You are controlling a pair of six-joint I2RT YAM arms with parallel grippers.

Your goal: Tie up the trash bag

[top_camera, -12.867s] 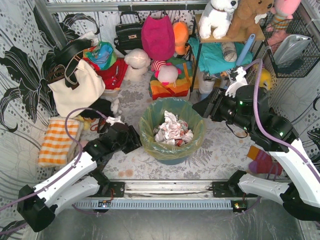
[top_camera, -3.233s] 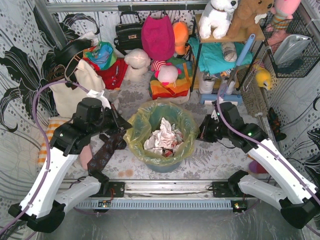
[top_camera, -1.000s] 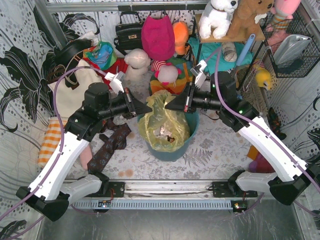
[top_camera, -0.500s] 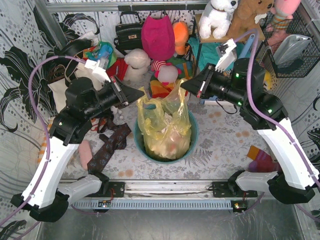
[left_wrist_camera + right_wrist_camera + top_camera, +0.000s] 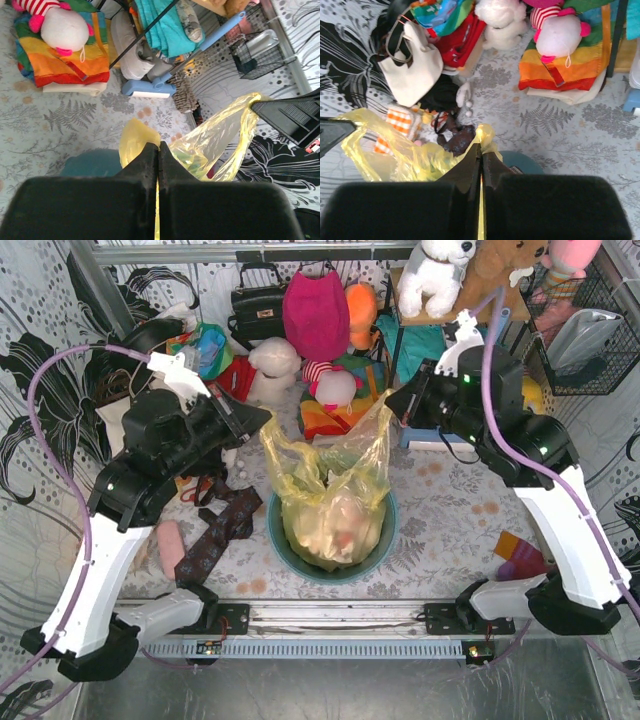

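The trash bag point(image 5: 325, 490) is thin yellow-green plastic and stands lifted partly out of the teal bin point(image 5: 382, 542), with pale crumpled paper showing through it. My left gripper point(image 5: 265, 420) is shut on the bag's left top corner, and a yellow nub of plastic sticks out past its tips point(image 5: 159, 145). My right gripper point(image 5: 392, 400) is shut on the right top corner, with bunched plastic at its tips point(image 5: 481, 146). The bag's mouth point(image 5: 215, 145) hangs stretched between the two grippers. In the right wrist view the bag point(image 5: 400, 155) sags to the left.
A cream tote bag point(image 5: 415, 75) lies back left. A rainbow cloth with a soft toy point(image 5: 338, 405) lies behind the bin. Dark patterned cloth point(image 5: 215, 535) lies left of the bin. A shelf with teal cloth point(image 5: 430, 350) and a wire basket point(image 5: 590, 335) stand back right.
Both grippers have risen and pulled a little apart, now shut on the bag's corners. The bag has come further up out of the bin, and its mouth is stretched wider.
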